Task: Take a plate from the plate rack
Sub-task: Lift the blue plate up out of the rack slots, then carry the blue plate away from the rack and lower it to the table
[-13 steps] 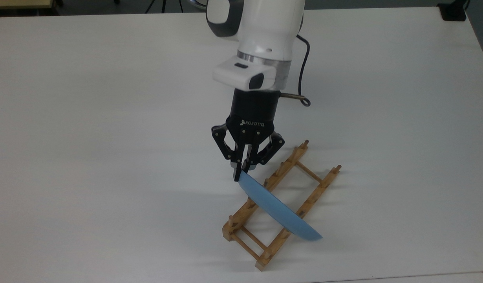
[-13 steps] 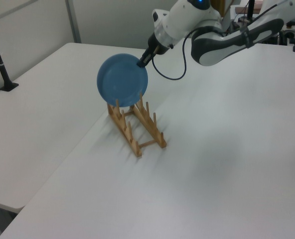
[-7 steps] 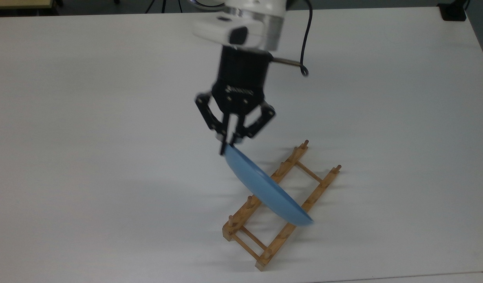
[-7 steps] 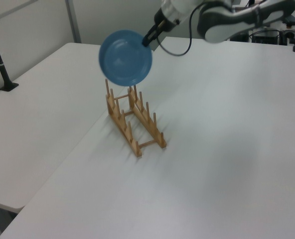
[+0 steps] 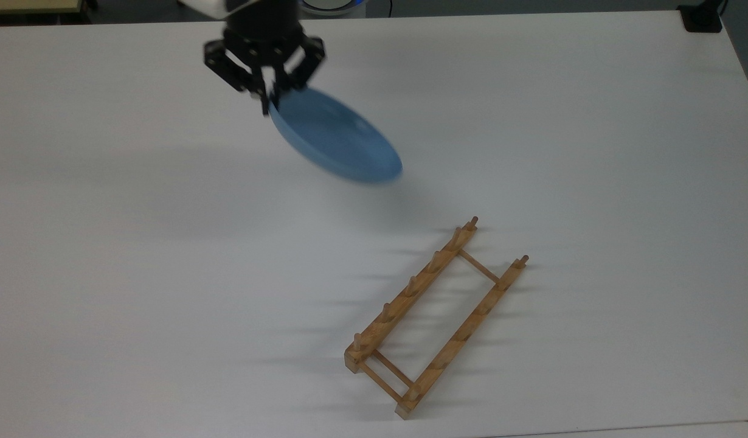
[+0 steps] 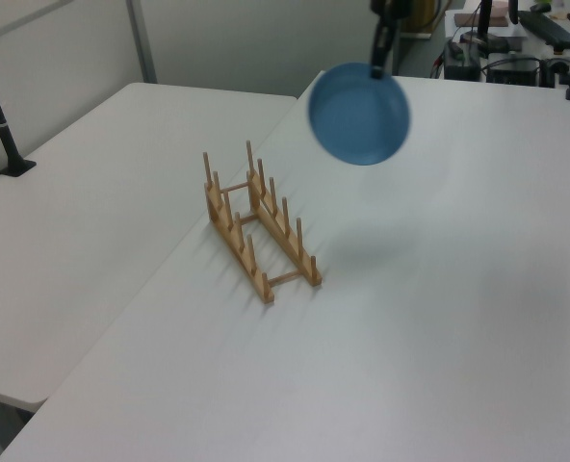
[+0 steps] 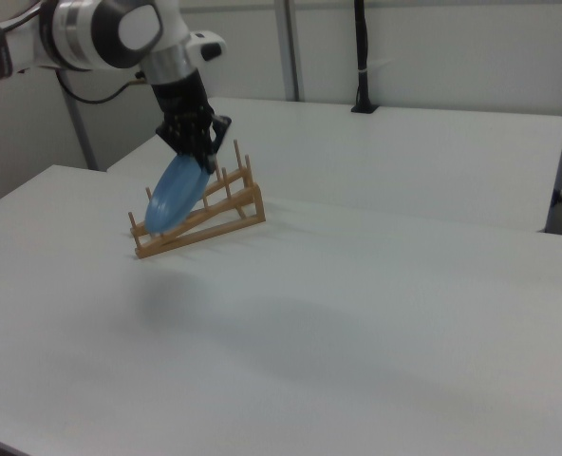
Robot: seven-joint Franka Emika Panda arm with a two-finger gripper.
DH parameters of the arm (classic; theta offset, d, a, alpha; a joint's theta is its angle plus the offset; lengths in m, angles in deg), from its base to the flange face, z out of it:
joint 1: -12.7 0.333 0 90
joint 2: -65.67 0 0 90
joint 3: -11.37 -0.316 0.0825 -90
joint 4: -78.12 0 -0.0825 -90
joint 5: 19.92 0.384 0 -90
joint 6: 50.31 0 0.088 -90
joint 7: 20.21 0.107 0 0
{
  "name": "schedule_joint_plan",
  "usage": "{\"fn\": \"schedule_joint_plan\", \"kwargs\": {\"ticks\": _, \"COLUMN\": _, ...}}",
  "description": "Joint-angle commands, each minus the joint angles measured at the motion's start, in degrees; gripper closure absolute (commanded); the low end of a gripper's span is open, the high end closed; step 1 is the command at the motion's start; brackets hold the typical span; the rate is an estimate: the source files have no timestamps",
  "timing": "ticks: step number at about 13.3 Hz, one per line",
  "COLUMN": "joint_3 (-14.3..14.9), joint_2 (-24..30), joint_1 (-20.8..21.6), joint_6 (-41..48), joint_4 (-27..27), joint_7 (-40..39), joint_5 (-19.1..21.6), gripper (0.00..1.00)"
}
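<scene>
Plate [image 5: 337, 137] beneath end effector [image 5: 269, 100]

— Where is the arm?

— Raised high over the table; the black gripper [image 5: 269, 100] sits at the top view's upper left, pointing down, its linkages splayed to either side and its fingers drawn together.

— Closed on something?

— Yes, pinched on the rim of the plate [image 5: 336, 137], which hangs tilted below the fingertips, clear of the table.

— And from the side?

— In the right view the white wrist bends down from the right view's upper left, the gripper [image 7: 201, 159] below it. In the left view the gripper [image 6: 378, 65] hangs from the top edge.
</scene>
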Motion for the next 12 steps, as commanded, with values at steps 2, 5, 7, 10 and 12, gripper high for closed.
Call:
{"fn": "schedule_joint_plan", "kwargs": {"ticks": 2, "joint_3": -0.16, "joint_2": 1.23, "joint_1": -5.82, "joint_6": 5.81, "joint_4": -6.31, "joint_7": -13.94, "joint_5": 8.24, "gripper": 1.0}}
{"fn": "schedule_joint_plan", "kwargs": {"ticks": 5, "joint_3": -0.16, "joint_2": 0.97, "joint_1": -8.1, "joint_6": 3.63, "joint_4": -12.82, "joint_7": -17.19, "joint_5": 11.94, "gripper": 1.0}}
{"fn": "schedule_joint_plan", "kwargs": {"ticks": 7, "joint_3": -0.16, "joint_2": 0.97, "joint_1": -8.55, "joint_6": 0.29, "joint_4": -16.95, "joint_7": -18.95, "joint_5": 12.12, "gripper": 1.0}}
{"fn": "schedule_joint_plan", "kwargs": {"ticks": 10, "joint_3": -0.16, "joint_2": -0.08, "joint_1": -10.82, "joint_6": -8.05, "joint_4": -23.28, "joint_7": -19.48, "joint_5": 12.82, "gripper": 1.0}}
{"fn": "schedule_joint_plan", "kwargs": {"ticks": 12, "joint_3": -0.07, "joint_2": -2.71, "joint_1": -11.8, "joint_6": -9.13, "joint_4": -23.56, "joint_7": -19.4, "joint_5": 14.23, "gripper": 1.0}}
